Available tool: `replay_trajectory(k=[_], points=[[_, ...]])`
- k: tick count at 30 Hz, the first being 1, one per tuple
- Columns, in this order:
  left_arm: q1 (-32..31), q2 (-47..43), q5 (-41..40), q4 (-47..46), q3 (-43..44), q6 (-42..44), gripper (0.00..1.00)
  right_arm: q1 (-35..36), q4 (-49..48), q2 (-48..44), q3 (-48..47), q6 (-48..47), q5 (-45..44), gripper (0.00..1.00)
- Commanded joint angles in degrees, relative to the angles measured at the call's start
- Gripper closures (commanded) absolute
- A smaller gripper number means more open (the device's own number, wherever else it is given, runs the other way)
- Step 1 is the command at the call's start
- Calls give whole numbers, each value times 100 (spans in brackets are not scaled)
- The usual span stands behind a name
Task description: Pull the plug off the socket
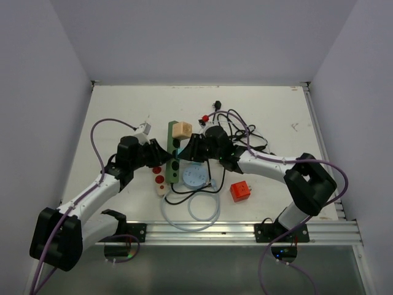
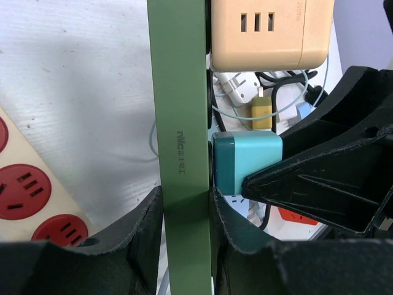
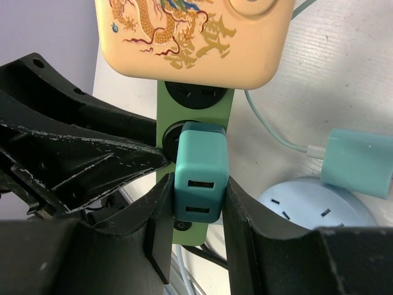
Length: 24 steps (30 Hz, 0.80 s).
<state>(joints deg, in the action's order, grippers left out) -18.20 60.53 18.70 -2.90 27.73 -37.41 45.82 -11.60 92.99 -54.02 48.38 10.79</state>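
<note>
On the white surface [image 1: 123, 110], a cream strip with red sockets [image 1: 160, 178] lies just left of the green power strip [image 2: 178, 92]. The left end effector [image 2: 186, 224] is clenched across the green power strip, one finger on the socket face and one on the back. The teal plug [image 3: 198, 178] sits flush against the strip's face, just beside a beige dragon-printed adapter [image 3: 196, 37] at the strip's far end. The right end effector [image 3: 196, 206] is grasping the teal plug by two opposite sides. Right of the strip lie a pale blue round socket [image 1: 195, 176] and, farther right, an orange cube [image 1: 239, 192].
</note>
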Motion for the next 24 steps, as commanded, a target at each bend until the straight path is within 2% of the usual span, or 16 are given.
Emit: replay_trajectory(k=[1,6,15,19,21,23,24], points=[[282,-15,-419,-396,-13,163,100,-205,-124,-448,128,-206,161,100],[282,-94,-798,-185,5,357,100,-223,8,-457,32,-320,134,100],[282,116,46,-1169,-303,67,100,-117,-177,-80,-363,83,354,100],[264,108,20,-1126,-312,216,100,-4,481,8,-854,14,92,100],[177,12,-330,-977,-216,373,100,110,780,52,-1048,-74,-50,100],[10,-41,-1146,-556,-84,515,100,190,1123,105,-1312,-109,-243,100],[-269,-42,-1471,-406,82,637,100,295,1142,140,-1383,-153,-296,100]])
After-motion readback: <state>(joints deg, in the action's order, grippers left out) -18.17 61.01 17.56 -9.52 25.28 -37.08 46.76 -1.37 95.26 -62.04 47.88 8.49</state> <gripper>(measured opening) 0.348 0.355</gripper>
